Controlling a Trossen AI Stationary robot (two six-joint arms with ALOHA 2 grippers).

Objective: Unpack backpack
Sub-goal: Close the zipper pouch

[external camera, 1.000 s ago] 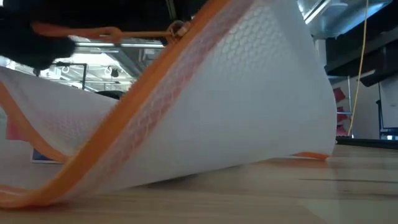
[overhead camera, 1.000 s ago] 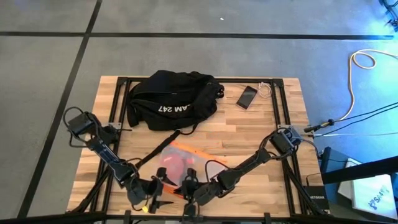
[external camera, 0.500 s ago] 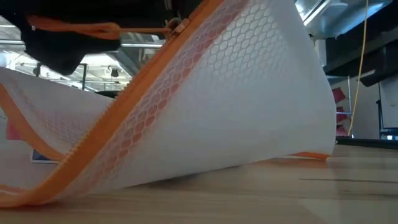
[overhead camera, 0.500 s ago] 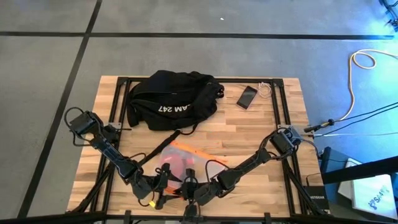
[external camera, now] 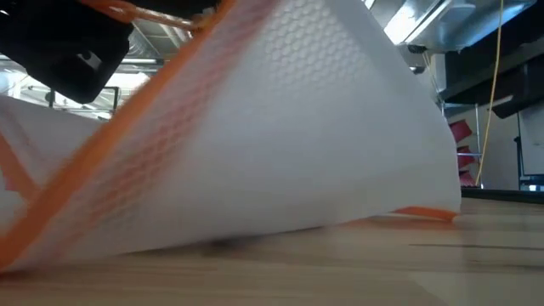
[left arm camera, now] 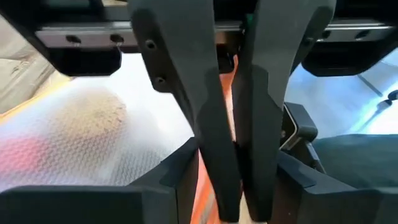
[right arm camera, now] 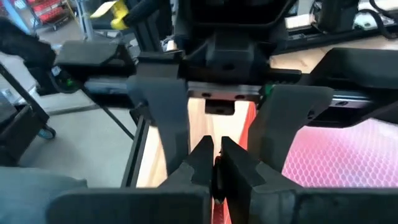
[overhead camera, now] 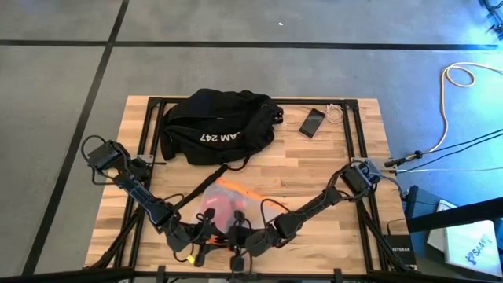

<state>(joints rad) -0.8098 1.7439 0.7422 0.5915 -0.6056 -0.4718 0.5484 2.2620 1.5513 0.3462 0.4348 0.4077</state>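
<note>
The black backpack (overhead camera: pixel 216 126) with white lettering lies on the far half of the table, and no gripper is near it. Nearer the front edge lies a clear mesh pouch (overhead camera: pixel 226 206) with orange zip trim and something red inside. Its far part rests on the wood. The low view shows its near side (external camera: pixel 280 144) raised like a tent. My left gripper (overhead camera: pixel 211 236) and my right gripper (overhead camera: pixel 238 236) stand side by side at the pouch's near edge. The right one is shut on it. My left gripper is closing on the pouch's orange zip edge (left arm camera: pixel 227 106) between its two fingers, which come in low from the table's near left. The band runs up through the narrow gap between them. That edge is lifted off the wood. My right gripper is shut on an orange piece of the pouch's near edge (right arm camera: pixel 218 210), pinched at its fingertips. The fingers come in low from the table's near right. Whether it is the trim or the zip pull, I cannot tell.
A black phone (overhead camera: pixel 311 122) lies on the table to the right of the backpack, with a thin white cable (overhead camera: pixel 336 114) beside it. A backpack strap (overhead camera: pixel 214 174) trails toward the pouch. Bare wood shows on the table's right half.
My left gripper has stayed at the pouch's near edge, and is closing on the orange trim. The pouch's near side now stands higher and steeper in the low view. My right gripper has stayed shut.
</note>
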